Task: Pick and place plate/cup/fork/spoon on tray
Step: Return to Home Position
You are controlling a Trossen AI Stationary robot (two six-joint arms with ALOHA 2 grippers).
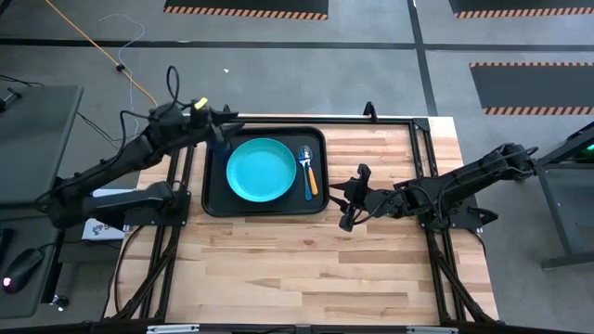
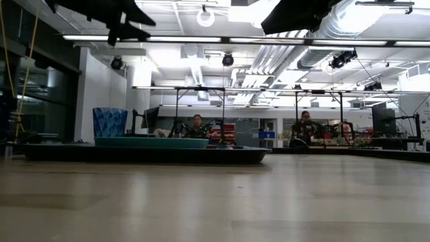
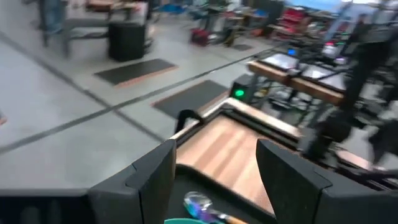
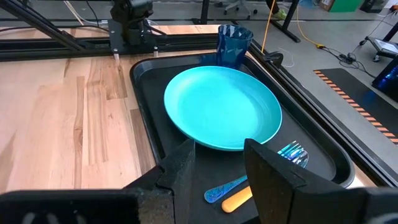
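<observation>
The black tray [image 1: 212, 190] lies on the wooden table. On it rest the turquoise plate [image 1: 263, 170], the dark-blue cup [image 4: 234, 45] upright in the tray's far left corner, and the teal-handled fork [image 4: 227, 188] and orange-handled spoon [image 4: 236, 200] side by side right of the plate. My left gripper [image 1: 221, 130] is open and empty, raised above the cup's corner; it also shows in the left wrist view [image 3: 214, 174]. My right gripper [image 1: 353, 197] is open and empty just off the tray's right edge, and it also shows in the right wrist view [image 4: 217, 171].
Bare wooden tabletop [image 1: 306, 269] spreads near of and right of the tray. Black frame rails [image 1: 422, 139] run along the table's sides. In the low view, people sit at desks [image 2: 306, 128] in the room beyond.
</observation>
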